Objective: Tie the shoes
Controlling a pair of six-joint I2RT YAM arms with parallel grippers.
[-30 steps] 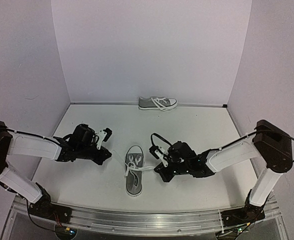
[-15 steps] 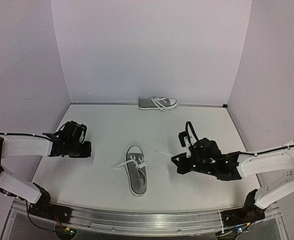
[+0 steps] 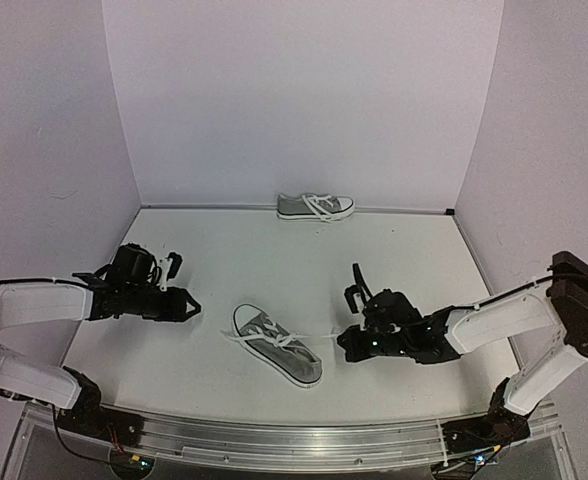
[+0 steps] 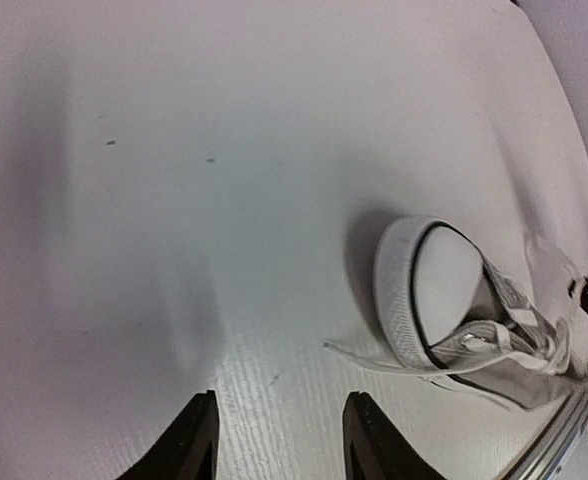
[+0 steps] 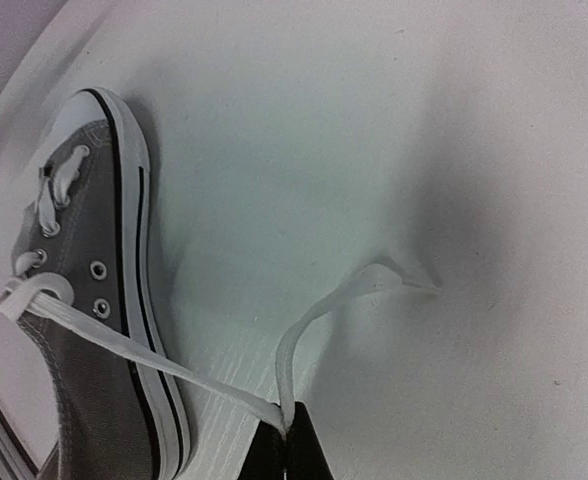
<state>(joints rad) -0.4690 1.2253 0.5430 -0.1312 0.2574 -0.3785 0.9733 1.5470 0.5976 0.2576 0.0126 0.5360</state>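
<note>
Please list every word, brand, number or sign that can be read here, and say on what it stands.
None can be read. The near shoe and the table show no print in any view; the far shoe is too small to tell.

Two grey sneakers, one sneaker (image 3: 277, 345) lower centre, other sneaker (image 3: 315, 207) upper centre, two robot arms, left arm (image 3: 34, 300), right arm (image 3: 494, 320), one table (image 3: 404, 250).

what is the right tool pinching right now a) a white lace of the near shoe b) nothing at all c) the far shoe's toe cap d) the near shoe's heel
A: the right wrist view shows the right tool closed on the white lace that runs back to the near shoe.
</note>
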